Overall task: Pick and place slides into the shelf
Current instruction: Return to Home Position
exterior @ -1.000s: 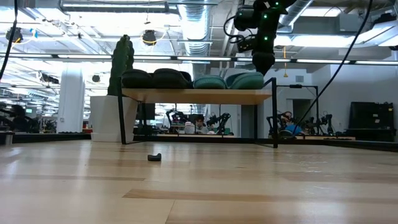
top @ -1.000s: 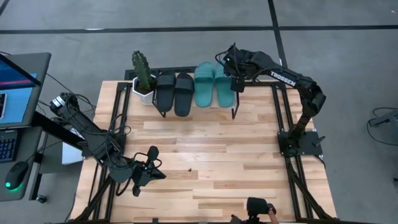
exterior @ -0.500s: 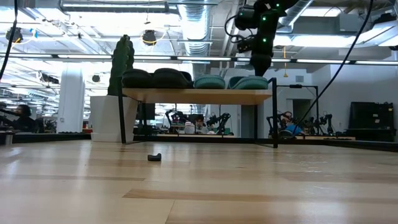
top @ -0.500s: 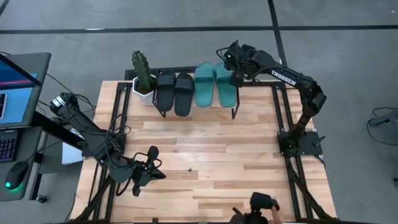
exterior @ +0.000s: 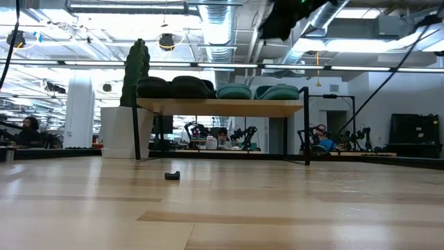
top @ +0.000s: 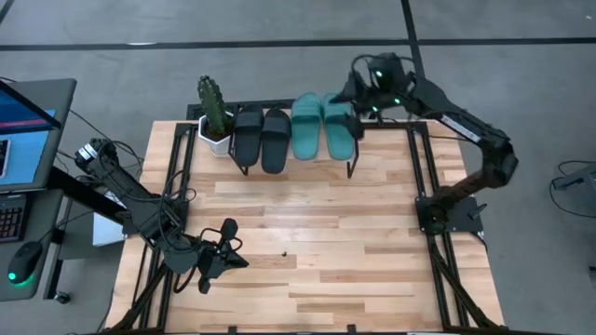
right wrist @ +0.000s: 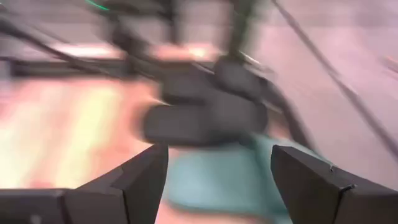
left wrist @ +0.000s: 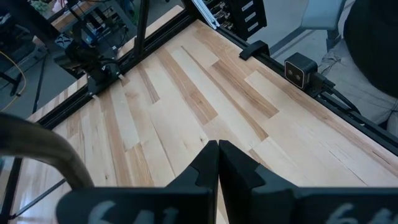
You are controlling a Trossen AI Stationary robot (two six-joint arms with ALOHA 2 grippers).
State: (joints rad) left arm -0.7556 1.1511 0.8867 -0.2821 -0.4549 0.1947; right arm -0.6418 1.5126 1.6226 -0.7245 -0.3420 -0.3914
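All the slides lie on the shelf [top: 354,166] at the table's far edge, soles on its wood panel [exterior: 222,107]. The black pair [top: 261,138] is on the left, the teal pair [top: 321,126] on the right. My right gripper [right wrist: 217,152] is open and hovers above the shelf's right end [top: 359,104], over the teal slide [right wrist: 217,180], touching nothing. In the low view the right arm [exterior: 284,17] is high above the shelf. My left gripper [left wrist: 218,149] is shut and waits near the table's near left corner [top: 228,256].
A cactus in a white pot [top: 214,116] stands at the shelf's left end, beside the black slides. A small dark bit [top: 282,251] lies on the tabletop. Black frame rails [top: 424,186] run along the table's sides. A laptop [top: 23,130] sits off to the left.
My right gripper has risen from the right teal slide on the shelf and is now well above the shelf. The teal slide stays lying on the shelf panel. The left arm has kept still.
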